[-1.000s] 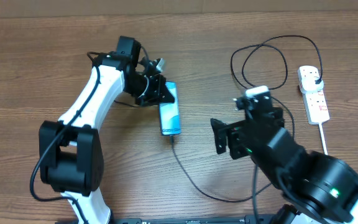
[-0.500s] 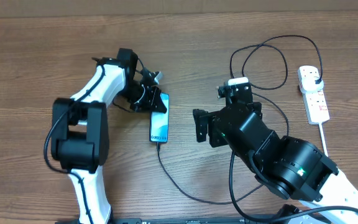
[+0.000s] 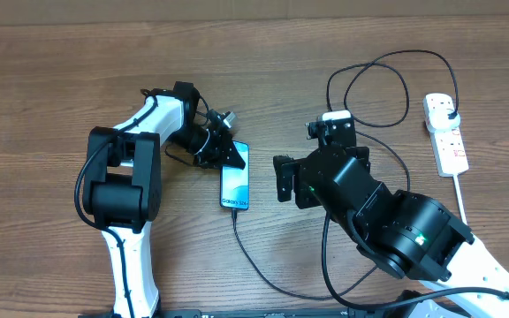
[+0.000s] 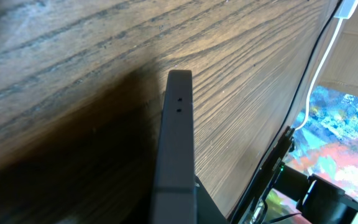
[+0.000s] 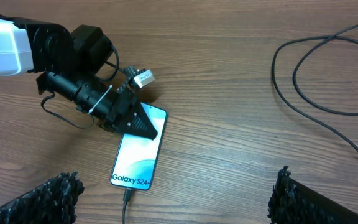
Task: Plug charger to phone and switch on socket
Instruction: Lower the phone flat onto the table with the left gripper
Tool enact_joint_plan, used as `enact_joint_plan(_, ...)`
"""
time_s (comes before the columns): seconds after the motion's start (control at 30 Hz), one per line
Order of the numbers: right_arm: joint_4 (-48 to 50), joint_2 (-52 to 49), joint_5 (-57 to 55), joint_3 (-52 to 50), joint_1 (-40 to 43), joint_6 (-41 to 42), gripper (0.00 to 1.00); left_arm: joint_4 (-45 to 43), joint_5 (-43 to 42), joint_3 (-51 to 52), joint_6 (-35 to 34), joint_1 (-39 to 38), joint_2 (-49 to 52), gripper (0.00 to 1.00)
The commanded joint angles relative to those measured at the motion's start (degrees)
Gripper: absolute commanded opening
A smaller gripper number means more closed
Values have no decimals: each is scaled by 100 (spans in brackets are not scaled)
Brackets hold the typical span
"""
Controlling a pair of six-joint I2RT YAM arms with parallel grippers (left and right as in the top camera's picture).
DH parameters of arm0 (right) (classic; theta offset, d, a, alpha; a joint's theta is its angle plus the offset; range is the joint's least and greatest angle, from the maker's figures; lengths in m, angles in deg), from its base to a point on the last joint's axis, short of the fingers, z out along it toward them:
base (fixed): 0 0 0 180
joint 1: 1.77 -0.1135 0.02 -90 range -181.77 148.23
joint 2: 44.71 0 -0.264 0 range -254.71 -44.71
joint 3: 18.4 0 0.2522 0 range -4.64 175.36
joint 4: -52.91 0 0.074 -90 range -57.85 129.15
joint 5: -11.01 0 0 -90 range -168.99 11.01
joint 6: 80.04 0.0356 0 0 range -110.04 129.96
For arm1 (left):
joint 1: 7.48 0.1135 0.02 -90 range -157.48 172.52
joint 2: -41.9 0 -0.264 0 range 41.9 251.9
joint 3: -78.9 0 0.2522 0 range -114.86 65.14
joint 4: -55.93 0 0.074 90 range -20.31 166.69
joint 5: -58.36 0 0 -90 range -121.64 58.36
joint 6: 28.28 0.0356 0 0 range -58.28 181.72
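Phone (image 3: 235,185) lies screen-up, charger (image 5: 127,195) tip at its lower end; left gripper (image 3: 226,152) pinches its top, right gripper (image 5: 176,193) wide open.

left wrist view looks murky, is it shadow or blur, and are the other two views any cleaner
Left wrist: shadow, not blur; the phone edge sits close up with a dark patch on the table beside it, grain crisp, far background soft. Overhead: even light, sharp, no glare. Right wrist: sharp, the phone's screen text readable.

You can read dark "Galaxy S24+" on the slim, black-bezelled smartphone with the light-blue screen (image 5: 137,155), though the last character looks faint.
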Motion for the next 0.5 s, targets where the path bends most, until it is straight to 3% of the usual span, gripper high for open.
enact_joint_plan(0.0,0,-7,-17,79,17,59,100,-26,81,-116,175,2,98,12)
enact_joint_plan(0.47,0,-7,-17,79,17,61,100,-26,584,-116,144,2,98,28)
